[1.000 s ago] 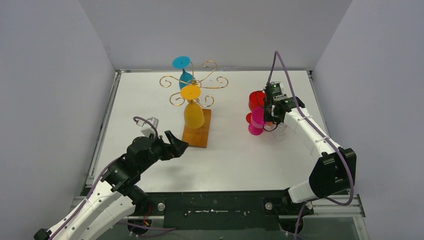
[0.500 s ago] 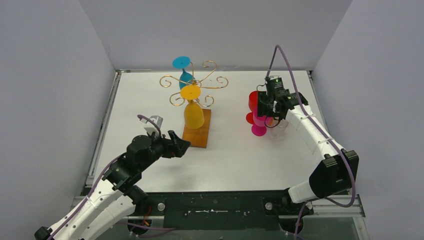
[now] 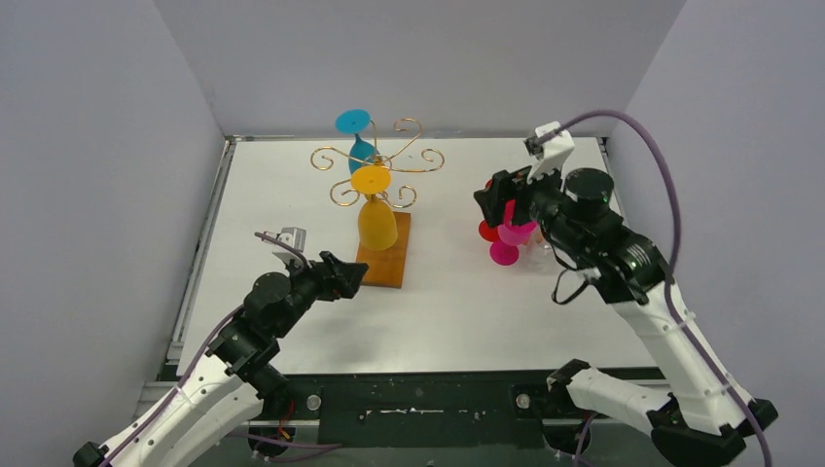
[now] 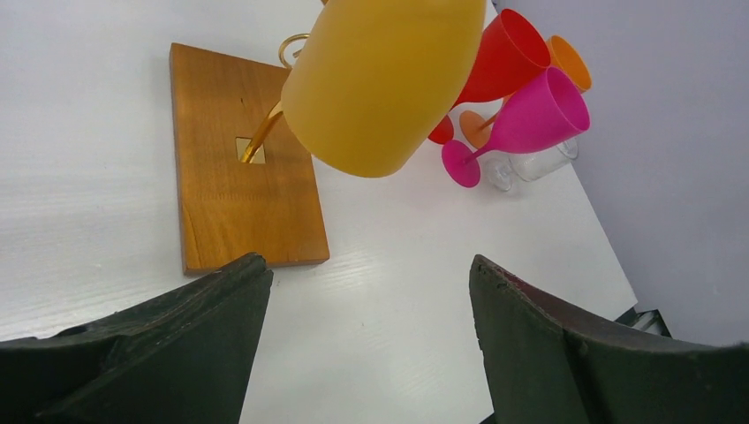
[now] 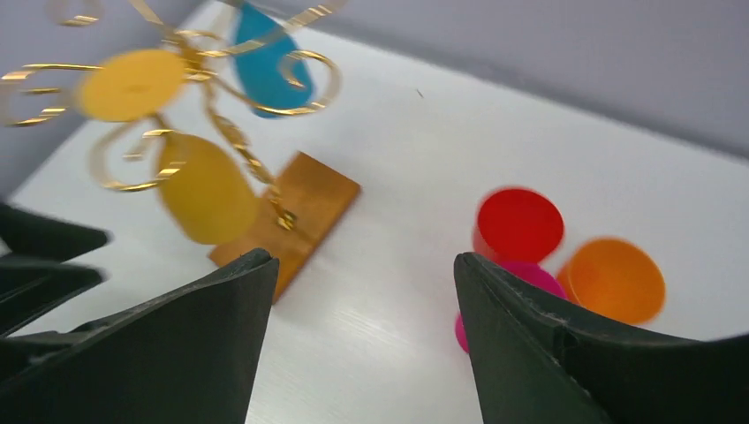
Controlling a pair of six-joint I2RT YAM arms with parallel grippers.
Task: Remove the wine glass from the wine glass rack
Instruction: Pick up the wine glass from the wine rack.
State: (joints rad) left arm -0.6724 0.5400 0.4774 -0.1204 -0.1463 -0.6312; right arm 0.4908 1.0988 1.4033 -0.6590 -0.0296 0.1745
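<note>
The right gripper (image 3: 494, 199) had let go of the pink glass (image 3: 504, 251) and gone up. Its jaws were now wide apart and held nothing. The pink glass stood on the table (image 3: 457, 311), just beside the red glass (image 5: 519, 225) and the orange glass (image 5: 616, 280). The right arm was bent high, jaws pointing left. The left gripper (image 3: 346, 276) had hardly moved. It sat low by the wine glass rack (image 3: 382, 265), jaws wide and empty. The yellow wine glass (image 3: 376, 224) hung upside down on the rack's near side, and the blue wine glass (image 3: 360, 148) on its far side.
</note>
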